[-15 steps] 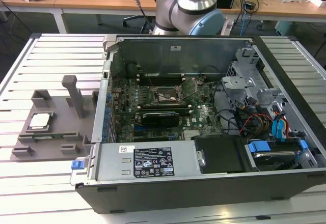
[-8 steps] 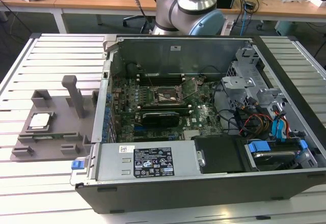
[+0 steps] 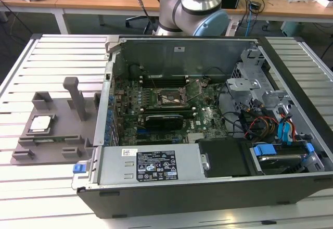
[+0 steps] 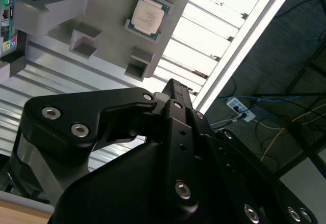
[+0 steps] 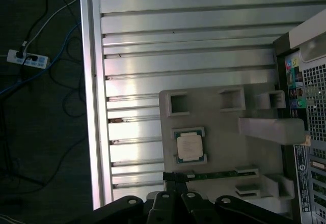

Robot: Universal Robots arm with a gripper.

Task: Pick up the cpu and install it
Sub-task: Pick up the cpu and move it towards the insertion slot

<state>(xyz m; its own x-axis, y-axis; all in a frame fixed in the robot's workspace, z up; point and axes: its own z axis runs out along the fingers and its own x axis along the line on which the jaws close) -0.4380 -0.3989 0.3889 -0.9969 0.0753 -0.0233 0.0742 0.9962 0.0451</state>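
Observation:
The cpu (image 3: 40, 123), a small square chip with a silvery top, lies flat in a recess of the grey plastic tray (image 3: 61, 134) at the exterior view's left, beside the open computer case (image 3: 208, 135). Both wrist views look down on the cpu (image 4: 147, 15) (image 5: 190, 145) from well above. My black gripper (image 5: 174, 177) (image 4: 173, 84) hangs over the tray's edge, apart from the chip. It is shut with nothing in it. The black socket frame (image 3: 167, 98) sits on the motherboard inside the case.
The tray carries an upright post (image 3: 78, 98) and several raised blocks. The arm's base (image 3: 195, 10) stands behind the case. Drive cages and cables (image 3: 270, 119) crowd the case's right side. Slatted metal table (image 5: 178, 35) surrounds the tray; a power strip (image 5: 28, 59) lies on the floor.

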